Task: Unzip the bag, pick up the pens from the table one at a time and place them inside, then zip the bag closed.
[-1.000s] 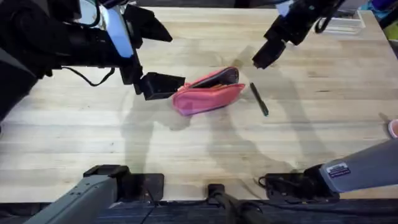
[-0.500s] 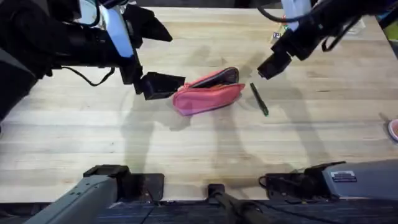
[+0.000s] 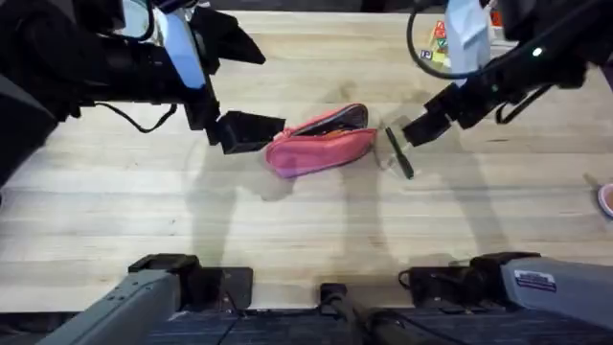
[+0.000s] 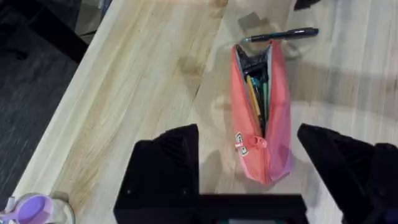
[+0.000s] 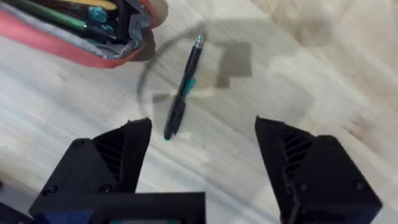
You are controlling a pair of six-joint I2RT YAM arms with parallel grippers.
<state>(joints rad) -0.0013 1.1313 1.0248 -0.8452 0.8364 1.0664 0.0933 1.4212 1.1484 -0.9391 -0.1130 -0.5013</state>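
The pink bag (image 3: 321, 146) lies unzipped in the middle of the table (image 3: 144, 211), its far end gaping dark. In the left wrist view the bag (image 4: 277, 118) holds several pens, and its small pull (image 4: 258, 142) sits at the end nearest my left gripper. My left gripper (image 3: 244, 131) hovers open at the bag's left end, its fingers (image 4: 168, 158) spread to either side of it. One dark green-black pen (image 3: 399, 153) lies on the wood just right of the bag. My right gripper (image 3: 414, 129) is open right over that pen (image 5: 182, 90), holding nothing.
Coloured toy blocks (image 3: 439, 43) stand at the back right, behind the right arm. A pink object (image 3: 605, 198) shows at the right edge. A purple cup (image 4: 28, 208) sits near the table's side edge.
My right gripper has come forward and down from the back of the table until it is over the loose pen. The left arm, the bag and the pen have not moved.
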